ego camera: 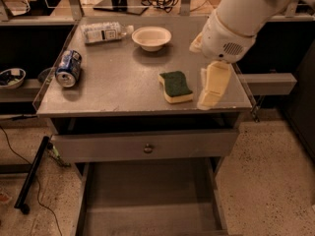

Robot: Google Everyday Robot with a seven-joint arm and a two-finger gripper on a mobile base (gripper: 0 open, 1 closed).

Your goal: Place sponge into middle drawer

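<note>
The sponge [176,86], yellow with a dark green top face, lies flat on the grey cabinet top [113,82] towards its front right. My gripper [211,86] hangs from the white arm [236,23] just to the right of the sponge, pointing down at the cabinet top and holding nothing. The middle drawer [147,200] stands pulled out below, with a bare grey floor and low side walls.
A white bowl [151,37] and a lying plastic bottle [104,32] sit at the back of the top. A blue can [68,68] lies at the left edge. The drawer with a round knob [148,148] is above the open one. A black pole [32,173] leans at the left.
</note>
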